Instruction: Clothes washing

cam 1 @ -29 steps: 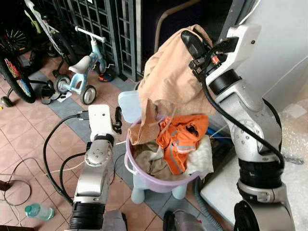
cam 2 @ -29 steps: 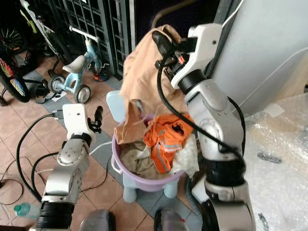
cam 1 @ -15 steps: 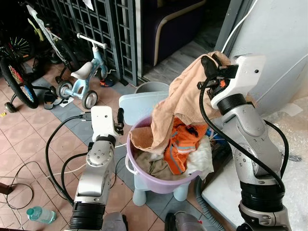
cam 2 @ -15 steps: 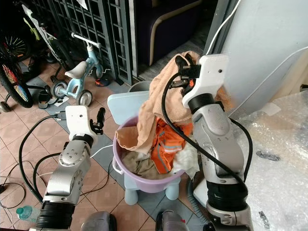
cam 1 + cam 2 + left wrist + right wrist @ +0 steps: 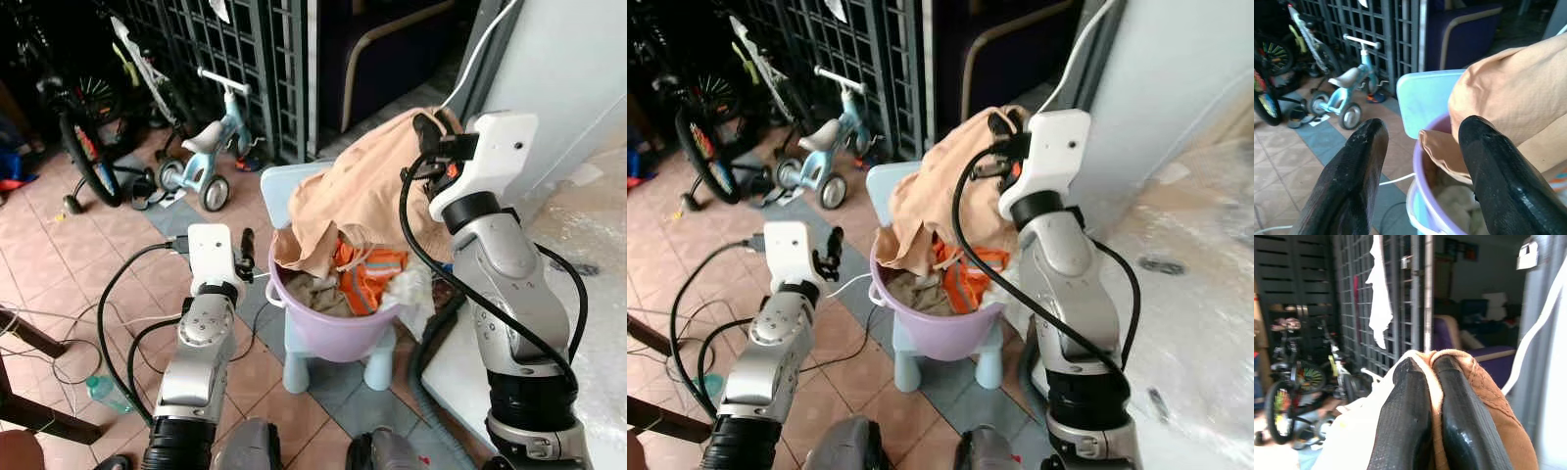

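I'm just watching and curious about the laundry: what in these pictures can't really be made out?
- Bottom of the purple basin: hidden under piled clothes in both eye views.
- Most of the orange striped garment: covered by the tan cloth held in the right gripper.
- Blue stool: its seat hidden under the basin.
- Surface beside the right arm: blurred in the right eye view.

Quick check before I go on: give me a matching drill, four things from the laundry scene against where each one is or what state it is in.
Things:
1. tan garment
2. orange garment
3. purple basin
4. left gripper

Places or states:
A. lying inside the basin
B. open, beside the basin rim
C. pinched in the right gripper, draped down over the basin
D. standing on a pale blue stool

Pairs: 1-C, 2-A, 3-D, 4-B
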Available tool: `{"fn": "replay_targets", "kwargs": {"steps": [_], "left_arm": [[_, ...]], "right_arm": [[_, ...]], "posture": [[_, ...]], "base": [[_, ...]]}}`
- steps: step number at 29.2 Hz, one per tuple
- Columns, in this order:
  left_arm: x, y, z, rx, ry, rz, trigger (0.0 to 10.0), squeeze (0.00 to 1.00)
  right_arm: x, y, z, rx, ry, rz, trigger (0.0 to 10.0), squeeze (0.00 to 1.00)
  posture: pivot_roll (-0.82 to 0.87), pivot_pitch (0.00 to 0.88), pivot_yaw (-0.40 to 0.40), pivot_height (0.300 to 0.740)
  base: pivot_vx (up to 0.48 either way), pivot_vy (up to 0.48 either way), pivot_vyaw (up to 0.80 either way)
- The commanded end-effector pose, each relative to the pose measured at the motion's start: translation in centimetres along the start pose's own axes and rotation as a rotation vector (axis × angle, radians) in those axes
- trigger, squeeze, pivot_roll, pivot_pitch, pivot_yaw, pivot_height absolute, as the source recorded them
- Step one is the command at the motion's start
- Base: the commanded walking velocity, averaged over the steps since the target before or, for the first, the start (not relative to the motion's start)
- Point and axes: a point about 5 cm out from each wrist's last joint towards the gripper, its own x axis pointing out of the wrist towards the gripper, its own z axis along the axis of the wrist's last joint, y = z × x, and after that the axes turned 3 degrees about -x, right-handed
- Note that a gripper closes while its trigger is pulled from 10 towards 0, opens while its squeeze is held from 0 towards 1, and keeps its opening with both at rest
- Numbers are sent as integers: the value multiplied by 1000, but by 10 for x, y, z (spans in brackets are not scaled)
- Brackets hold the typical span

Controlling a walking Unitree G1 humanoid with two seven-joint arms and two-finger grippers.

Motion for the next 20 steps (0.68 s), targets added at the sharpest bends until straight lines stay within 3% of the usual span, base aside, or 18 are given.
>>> {"fn": "replay_targets", "kwargs": {"steps": [1, 11, 15, 20], "left_arm": [[2, -1, 8, -14, -36, -18, 10000, 0], [4, -3, 29, -21, -99, -42, 10000, 0], [2, -3, 17, -27, -67, -48, 10000, 0], [-2, -10, 18, -49, -86, -102, 10000, 0]], "right_arm": [[5, -2, 12, -9, -54, -22, 10000, 0], [18, -16, 20, -65, -89, -78, 10000, 0], [14, -18, 16, -66, -73, -91, 10000, 0], [10, -18, 13, -70, -70, -108, 10000, 0]], "posture": [[-22, 13, 16, 740], [-16, 74, 36, 740], [-29, 74, 38, 740], [-42, 67, 42, 740]], "base": [[0, 0, -800], [0, 0, -800], [0, 0, -800], [0, 0, -800]]}}
